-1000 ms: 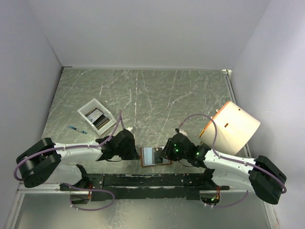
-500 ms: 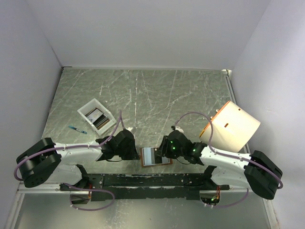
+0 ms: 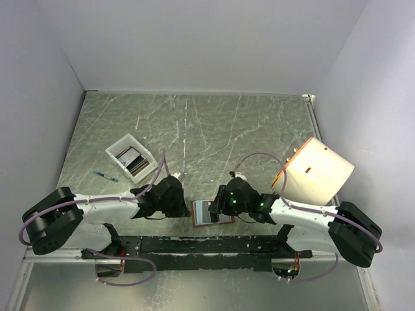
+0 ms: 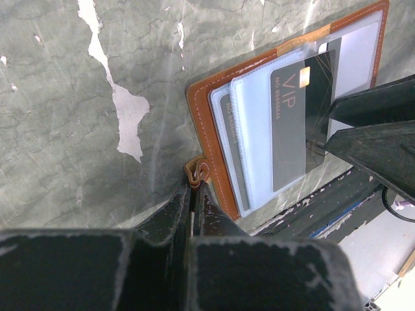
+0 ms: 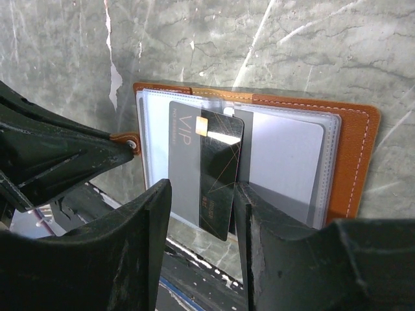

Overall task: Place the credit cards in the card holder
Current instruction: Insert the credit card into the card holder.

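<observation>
Top view: card holder [image 3: 209, 214] lies open at the middle of the tabletop's [image 3: 194, 129] near edge, between left claw [image 3: 184, 206] and right claw [image 3: 218, 206].
Left wrist: left claw is pressed together on the snap tab [image 4: 196, 172].
Right wrist: right claw is spread either side of the dark VIP card [image 5: 217, 170], which is partly tucked under a clear sleeve [image 5: 292, 155]. Contact cannot be told.

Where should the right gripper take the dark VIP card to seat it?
Grip the VIP card by its uncovered dark end, which sticks out toward the right half of the card holder. Come from above, right gripper across the long edges: the card lies flat, the rest under the clear sleeve.
</observation>
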You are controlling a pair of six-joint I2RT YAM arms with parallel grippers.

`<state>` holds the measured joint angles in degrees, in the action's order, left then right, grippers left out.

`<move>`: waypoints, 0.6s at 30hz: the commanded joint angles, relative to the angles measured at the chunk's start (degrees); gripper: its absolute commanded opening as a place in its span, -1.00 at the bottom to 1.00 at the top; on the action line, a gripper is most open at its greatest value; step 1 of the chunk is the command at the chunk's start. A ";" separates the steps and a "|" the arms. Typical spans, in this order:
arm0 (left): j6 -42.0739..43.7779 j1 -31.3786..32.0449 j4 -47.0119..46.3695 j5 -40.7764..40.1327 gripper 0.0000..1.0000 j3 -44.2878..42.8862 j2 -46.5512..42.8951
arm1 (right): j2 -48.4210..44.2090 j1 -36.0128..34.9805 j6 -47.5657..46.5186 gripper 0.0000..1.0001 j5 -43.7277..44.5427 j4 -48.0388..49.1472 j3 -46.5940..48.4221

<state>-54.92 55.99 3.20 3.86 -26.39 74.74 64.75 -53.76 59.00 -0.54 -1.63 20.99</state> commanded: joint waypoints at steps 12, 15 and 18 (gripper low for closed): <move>0.42 0.44 -1.81 1.37 -0.86 -0.71 0.81 | 3.09 -0.98 -0.80 -0.13 -1.34 2.62 -0.02; 0.51 0.44 -1.70 1.34 -0.86 -0.75 0.91 | 3.19 -1.29 -0.67 -0.13 -1.30 2.89 0.21; 0.43 0.44 -1.81 1.40 -0.86 -0.70 0.93 | 3.56 -1.41 -0.76 -0.14 -1.49 3.56 0.23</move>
<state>-54.89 55.99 2.79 4.08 -26.41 75.00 67.40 -54.65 59.00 -1.93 1.96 20.99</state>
